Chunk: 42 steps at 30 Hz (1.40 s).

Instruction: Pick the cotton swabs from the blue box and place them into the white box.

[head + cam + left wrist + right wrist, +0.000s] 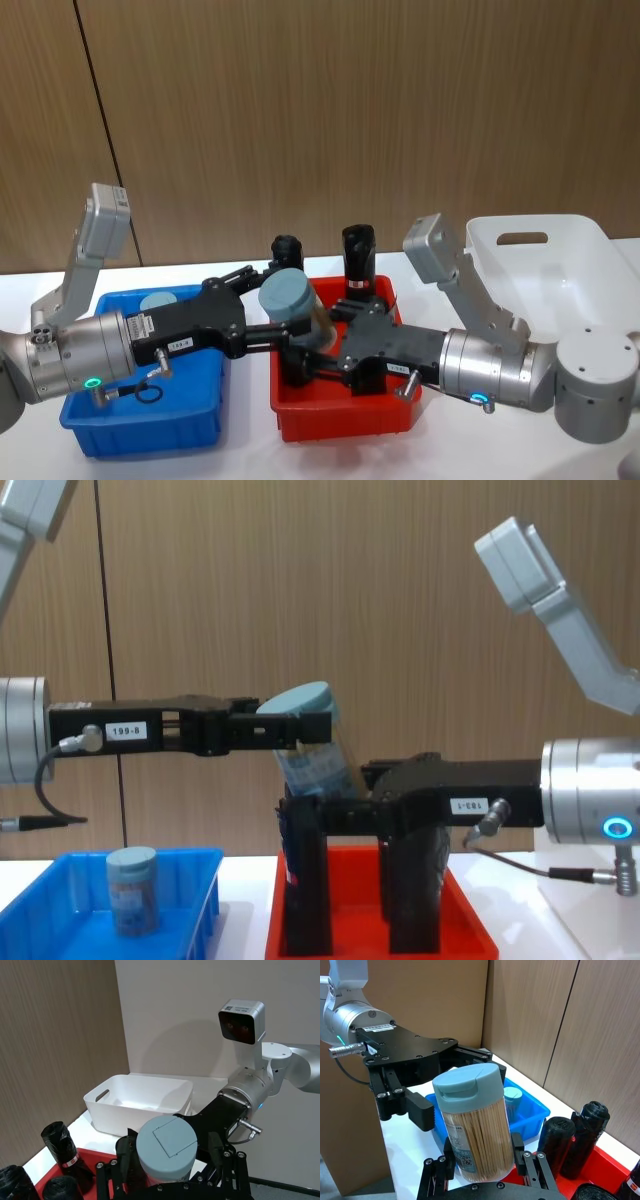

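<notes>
Mid-frame I had the left gripper (303,728) open and the right gripper (312,812) clamped on a tilted cotton swab tub (312,752) above the red bin (340,425); a second tub (132,888) stood in the blue box (140,435).

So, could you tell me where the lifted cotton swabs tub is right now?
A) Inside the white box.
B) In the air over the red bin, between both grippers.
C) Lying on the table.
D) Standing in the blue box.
B: the cotton swabs tub hangs tilted above the red bin, between the left gripper and right gripper, short of the white box.
</notes>
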Each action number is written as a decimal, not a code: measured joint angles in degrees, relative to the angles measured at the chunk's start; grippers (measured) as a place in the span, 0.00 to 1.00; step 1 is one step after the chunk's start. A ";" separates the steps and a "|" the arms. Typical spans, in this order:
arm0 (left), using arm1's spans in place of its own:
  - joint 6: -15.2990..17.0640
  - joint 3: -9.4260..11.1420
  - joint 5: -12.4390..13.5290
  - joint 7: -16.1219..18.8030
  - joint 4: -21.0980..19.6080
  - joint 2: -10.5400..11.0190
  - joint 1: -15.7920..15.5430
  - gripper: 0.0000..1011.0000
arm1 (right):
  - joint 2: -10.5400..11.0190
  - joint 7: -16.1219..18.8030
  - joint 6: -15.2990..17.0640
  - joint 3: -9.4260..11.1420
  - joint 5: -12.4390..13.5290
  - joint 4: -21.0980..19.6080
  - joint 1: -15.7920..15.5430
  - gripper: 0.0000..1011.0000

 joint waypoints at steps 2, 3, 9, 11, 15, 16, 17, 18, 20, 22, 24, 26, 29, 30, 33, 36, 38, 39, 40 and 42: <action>0.00 0.00 0.00 0.00 0.00 0.00 0.00 0.99 | 0.08 0.01 0.02 -0.01 0.05 -0.07 -0.03 0.65; 0.00 0.00 0.00 0.00 0.00 0.00 0.00 0.99 | 0.12 0.01 0.03 -0.02 0.07 -0.10 -0.05 0.65; 0.00 0.00 0.00 0.00 0.00 0.00 0.00 0.99 | 0.42 0.00 0.08 -0.04 0.49 -0.34 -0.14 0.65; 0.00 0.00 0.00 0.01 0.00 0.00 0.00 0.99 | 0.57 -0.07 0.09 -0.02 0.62 -0.43 -0.20 0.65; 0.00 0.00 0.00 0.01 0.00 0.00 0.00 0.99 | 0.89 -0.40 0.12 0.13 1.10 -0.58 -0.33 0.65; 0.00 0.00 0.01 0.02 0.00 0.00 0.00 0.99 | 1.04 -0.56 0.13 0.23 1.39 -0.64 -0.40 0.65; 0.00 0.00 0.00 0.02 0.00 0.00 0.00 0.99 | 1.04 -0.56 0.13 0.23 1.39 -0.64 -0.40 0.65; 0.00 0.00 0.00 0.02 0.00 0.00 0.00 0.99 | 1.23 -0.82 0.13 0.36 1.66 -0.69 -0.49 0.65; 0.00 0.00 0.00 0.03 0.00 0.00 0.00 0.99 | 1.56 -1.21 0.13 0.64 2.19 -0.80 -0.65 0.65; 0.00 0.00 0.00 0.03 0.00 0.00 0.00 0.99 | 1.79 -1.43 0.13 0.85 2.49 -0.88 -0.76 0.65; 0.00 0.00 0.00 0.05 0.00 0.00 0.00 0.99 | 2.21 -1.95 0.11 1.24 3.21 -1.01 -0.98 0.65; 0.00 0.00 0.00 0.05 0.00 0.00 0.00 0.99 | 2.67 -2.53 0.05 1.65 3.87 -1.16 -1.21 0.65; 0.00 0.00 0.00 0.06 0.00 0.00 0.00 0.99 | 3.47 -3.40 -0.10 2.38 4.98 -1.41 -1.58 0.65; 0.00 0.00 0.00 0.06 0.00 0.00 0.00 0.99 | 3.65 -3.62 -0.15 2.57 5.24 -1.47 -1.66 0.65; 0.00 0.00 0.00 0.06 0.00 0.00 0.00 0.99 | 4.30 -4.34 -0.29 3.21 6.06 -1.67 -1.94 0.65; 0.00 0.00 0.00 0.06 0.00 0.00 0.00 0.99 | 5.19 -5.43 -0.54 4.11 7.30 -1.93 -2.27 0.65; 0.00 0.00 0.00 0.06 0.00 0.00 0.00 0.99 | 5.93 -6.22 -0.76 4.94 8.13 -2.10 -2.52 0.65; 0.00 0.00 0.00 0.06 0.00 0.00 0.00 0.99 | 6.16 -6.59 -0.85 5.19 8.48 -2.15 -2.60 0.65; 0.00 0.00 0.00 0.06 0.00 0.00 0.00 0.99 | 6.40 -6.76 -0.89 5.45 8.64 -2.19 -2.66 0.65; 0.00 0.00 0.00 0.06 0.00 0.00 0.00 0.99 | 7.19 -7.80 -1.17 6.28 9.57 -2.27 -2.86 0.65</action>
